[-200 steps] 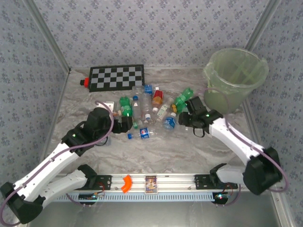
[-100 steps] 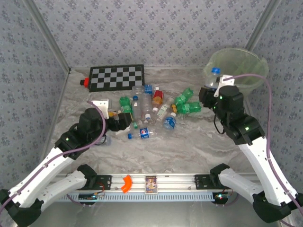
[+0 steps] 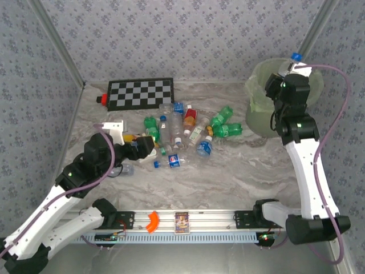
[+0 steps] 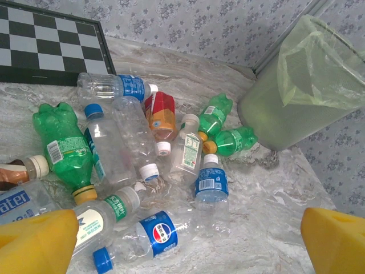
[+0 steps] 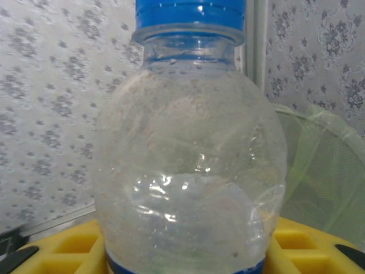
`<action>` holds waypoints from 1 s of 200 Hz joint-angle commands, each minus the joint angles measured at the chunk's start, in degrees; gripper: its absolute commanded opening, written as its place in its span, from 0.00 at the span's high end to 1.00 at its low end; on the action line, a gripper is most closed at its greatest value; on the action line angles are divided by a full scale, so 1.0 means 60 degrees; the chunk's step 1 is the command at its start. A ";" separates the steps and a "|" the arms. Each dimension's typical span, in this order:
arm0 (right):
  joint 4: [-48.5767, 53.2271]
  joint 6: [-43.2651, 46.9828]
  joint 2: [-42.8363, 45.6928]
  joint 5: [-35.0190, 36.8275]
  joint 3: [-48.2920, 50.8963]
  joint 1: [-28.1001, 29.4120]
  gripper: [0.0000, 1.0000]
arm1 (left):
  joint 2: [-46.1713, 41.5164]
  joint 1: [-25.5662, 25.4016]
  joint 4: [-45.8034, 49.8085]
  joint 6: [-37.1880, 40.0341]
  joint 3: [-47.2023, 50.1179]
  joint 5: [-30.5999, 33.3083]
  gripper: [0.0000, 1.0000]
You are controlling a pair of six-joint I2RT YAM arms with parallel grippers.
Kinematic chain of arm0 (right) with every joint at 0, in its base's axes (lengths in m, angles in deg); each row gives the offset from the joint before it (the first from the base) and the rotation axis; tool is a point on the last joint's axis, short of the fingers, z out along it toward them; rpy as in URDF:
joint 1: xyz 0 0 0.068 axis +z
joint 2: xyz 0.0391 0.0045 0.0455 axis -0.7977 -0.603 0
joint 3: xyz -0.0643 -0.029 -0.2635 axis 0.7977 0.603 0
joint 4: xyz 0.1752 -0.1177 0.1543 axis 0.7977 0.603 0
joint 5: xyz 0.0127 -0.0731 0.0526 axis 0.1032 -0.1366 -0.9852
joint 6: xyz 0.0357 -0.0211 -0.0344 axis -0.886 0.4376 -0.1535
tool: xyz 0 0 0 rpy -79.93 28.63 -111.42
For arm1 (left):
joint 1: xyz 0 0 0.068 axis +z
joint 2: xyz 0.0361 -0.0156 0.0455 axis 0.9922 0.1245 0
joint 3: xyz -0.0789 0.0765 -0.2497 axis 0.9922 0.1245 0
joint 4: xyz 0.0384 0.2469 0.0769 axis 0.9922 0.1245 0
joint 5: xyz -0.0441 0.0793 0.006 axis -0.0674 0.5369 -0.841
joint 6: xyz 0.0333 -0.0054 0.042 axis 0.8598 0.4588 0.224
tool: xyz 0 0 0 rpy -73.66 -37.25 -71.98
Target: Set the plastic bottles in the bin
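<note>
Over at 9 o'clock of the bottles [image 3: 182, 132], left gripper [image 3: 142, 147] hangs with its jaws spread as wide as they go. Nothing's in them and they touch nothing; the heap lies just ahead at its 12. Up at 2 o'clock, right gripper [image 3: 288, 71] has its jaws narrowed round a clear blue-capped bottle [image 5: 188, 160], cap up, raised over the bin [image 3: 259, 114]. I'd carry it well past the rim and over the middle before letting go, so it doesn't clip the edge or snag the liner [image 4: 311, 63].
</note>
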 commanded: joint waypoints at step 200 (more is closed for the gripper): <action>0.0145 0.0047 -0.2898 -0.1881 -0.1869 -0.2032 0.37 | -0.0487 -0.0069 0.0672 -0.0244 -0.0503 -0.0225 0.00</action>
